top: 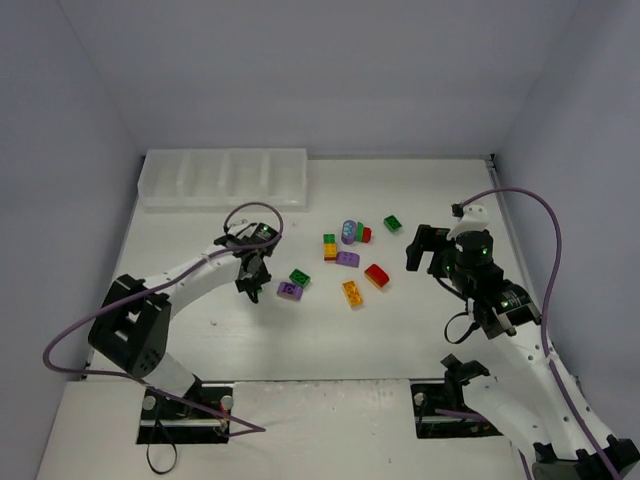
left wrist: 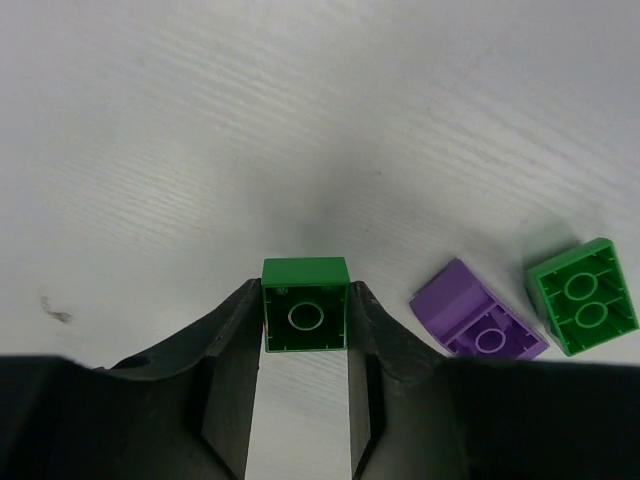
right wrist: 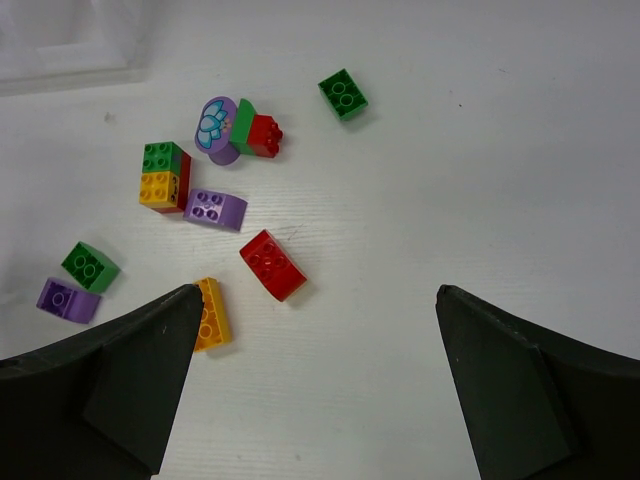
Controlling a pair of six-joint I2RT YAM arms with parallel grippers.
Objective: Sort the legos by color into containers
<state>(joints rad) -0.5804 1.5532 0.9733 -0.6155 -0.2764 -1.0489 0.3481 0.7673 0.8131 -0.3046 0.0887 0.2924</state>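
Note:
My left gripper (top: 250, 283) is shut on a small green brick (left wrist: 305, 305), held between both fingers just above the table. Beside it on the table lie a purple brick (left wrist: 478, 322) and another green brick (left wrist: 582, 297); both also show in the top view, purple (top: 289, 291) and green (top: 299, 278). My right gripper (top: 425, 250) is wide open and empty above the table, right of a red brick (right wrist: 272, 264) and an orange-yellow brick (right wrist: 211, 314). The white four-compartment tray (top: 225, 178) stands at the back left.
More bricks lie mid-table: a purple brick (right wrist: 215, 209), a green-yellow-red stack (right wrist: 164, 176), a purple-green-red cluster (right wrist: 238, 131) and a lone green brick (right wrist: 343, 94). Grey walls enclose the table on the left, back and right.

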